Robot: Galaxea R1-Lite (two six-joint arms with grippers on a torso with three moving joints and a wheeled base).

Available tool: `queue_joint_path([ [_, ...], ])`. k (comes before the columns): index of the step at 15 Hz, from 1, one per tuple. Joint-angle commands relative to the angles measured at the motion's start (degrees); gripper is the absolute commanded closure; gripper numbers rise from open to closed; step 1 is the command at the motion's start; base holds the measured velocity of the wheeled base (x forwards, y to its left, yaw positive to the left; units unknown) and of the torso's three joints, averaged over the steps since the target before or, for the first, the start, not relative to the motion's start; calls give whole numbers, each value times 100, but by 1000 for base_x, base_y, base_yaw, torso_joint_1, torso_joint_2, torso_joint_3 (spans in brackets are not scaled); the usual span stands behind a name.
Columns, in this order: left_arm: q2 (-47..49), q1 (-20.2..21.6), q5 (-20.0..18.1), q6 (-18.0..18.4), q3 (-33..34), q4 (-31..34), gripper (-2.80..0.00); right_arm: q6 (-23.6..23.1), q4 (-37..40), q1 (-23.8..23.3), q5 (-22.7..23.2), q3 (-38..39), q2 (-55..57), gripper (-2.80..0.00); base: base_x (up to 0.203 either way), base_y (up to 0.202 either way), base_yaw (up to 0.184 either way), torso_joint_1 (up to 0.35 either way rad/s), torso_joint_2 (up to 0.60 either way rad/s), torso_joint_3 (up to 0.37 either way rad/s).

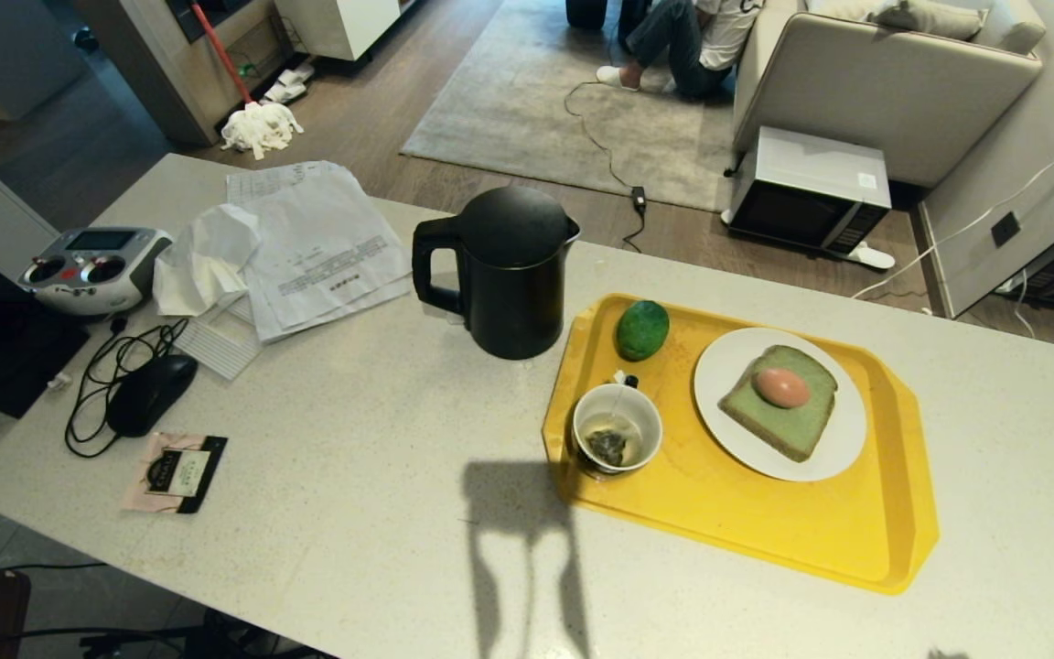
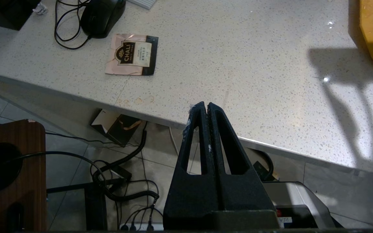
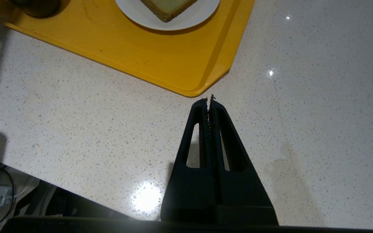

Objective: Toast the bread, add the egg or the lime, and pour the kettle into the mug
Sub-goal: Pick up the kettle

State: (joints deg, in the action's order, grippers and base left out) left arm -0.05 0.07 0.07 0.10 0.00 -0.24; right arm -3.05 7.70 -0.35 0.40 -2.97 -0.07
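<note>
On the yellow tray (image 1: 820,540) a white plate (image 1: 737,439) carries the pale green bread (image 1: 792,426) with a reddish-brown egg (image 1: 781,387) on top. The dark green lime (image 1: 642,329) lies at the tray's far left corner. The mug (image 1: 617,430), white inside with a tea bag in it, stands on the tray's left side. Left of the tray stands the black kettle (image 1: 509,275). Neither arm shows in the head view. My left gripper (image 2: 205,105) hangs shut and empty over the counter's near edge. My right gripper (image 3: 209,99) is shut and empty just short of the tray's near corner (image 3: 193,92).
Papers (image 1: 317,247), a crumpled tissue (image 1: 202,261), a remote controller (image 1: 92,267), a black mouse with cable (image 1: 150,392) and a tea sachet (image 1: 177,471) lie on the counter's left part. A microwave (image 1: 806,190) sits on the floor beyond. A person (image 1: 692,37) sits by the sofa.
</note>
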Motion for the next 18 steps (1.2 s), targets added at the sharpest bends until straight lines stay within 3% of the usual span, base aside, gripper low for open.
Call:
queue_joint_path([
  [1, -4, 1, 2, -1, 0, -2, 0, -3, 3, 0, 4, -1, 7, 0, 0, 0, 0, 0, 0, 0],
  [18, -4, 1, 2, -1, 0, -2, 0, -3, 3, -9, 4, 7, 7, 0, 0, 0, 0, 0, 0, 0],
])
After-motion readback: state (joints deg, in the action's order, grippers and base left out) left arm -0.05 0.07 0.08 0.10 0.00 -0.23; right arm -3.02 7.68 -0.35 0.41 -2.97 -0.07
